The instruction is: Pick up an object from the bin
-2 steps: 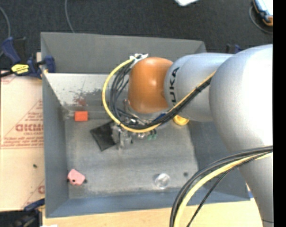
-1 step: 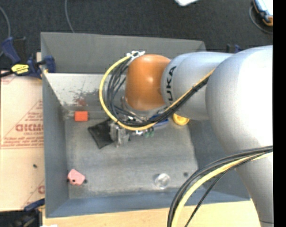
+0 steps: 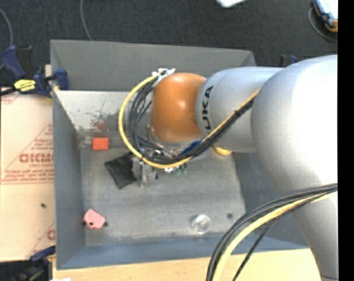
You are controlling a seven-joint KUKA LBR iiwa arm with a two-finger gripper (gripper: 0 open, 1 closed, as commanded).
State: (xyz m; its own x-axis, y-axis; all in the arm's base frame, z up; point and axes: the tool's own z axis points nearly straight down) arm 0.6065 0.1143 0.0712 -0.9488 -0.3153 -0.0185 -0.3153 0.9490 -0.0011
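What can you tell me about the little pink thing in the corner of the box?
It is a small pink block, chunky and a bit uneven in shape, with a dull surface that looks soft, like foam or rubber. It lies flat on the grey floor of the bin, in the lower-left corner, close beside the left wall. No other loose thing touches it.

Robotics lab, KUKA arm point(image 3: 247, 116), metal bin point(image 3: 106, 63)

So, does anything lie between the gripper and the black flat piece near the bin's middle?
Nothing visible does. The gripper is at the right edge of the black flat piece. The orange block lies apart, above and left of it; the pink piece lies near the lower left corner of the bin.
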